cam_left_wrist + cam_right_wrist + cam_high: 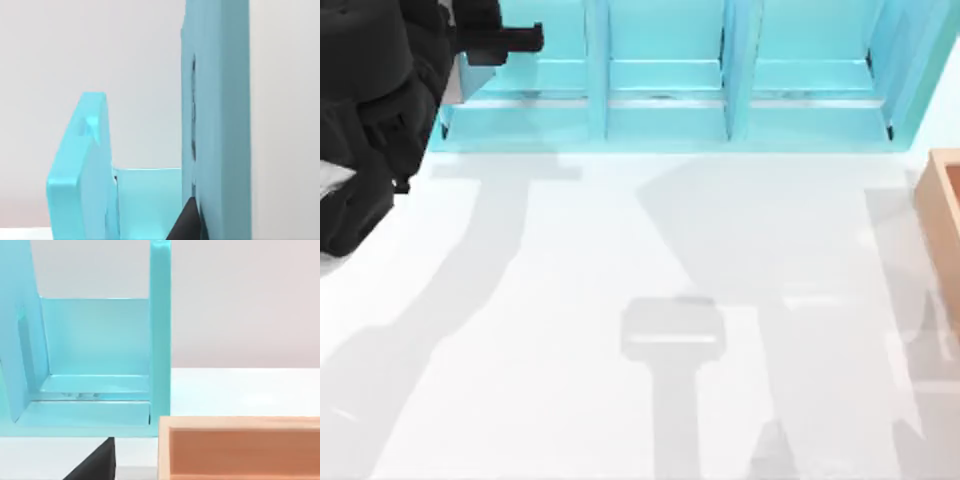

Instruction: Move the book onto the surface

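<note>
while the left arm (380,110) hunches at the frame's upper left, its gripper (515,40) (fingers' state unclear) reaches into one turquoise shelf unit (670,110) of three compartments; one tan wooden box (942,215) at right.

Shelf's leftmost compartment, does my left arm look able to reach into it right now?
Probably yes. The left hand hangs at the leftmost compartment of the shelf, with nothing visible blocking its opening. The right hand sits by the wooden box.

The left tool (525,40) seems partly cut off by the picture's top edge.
</note>
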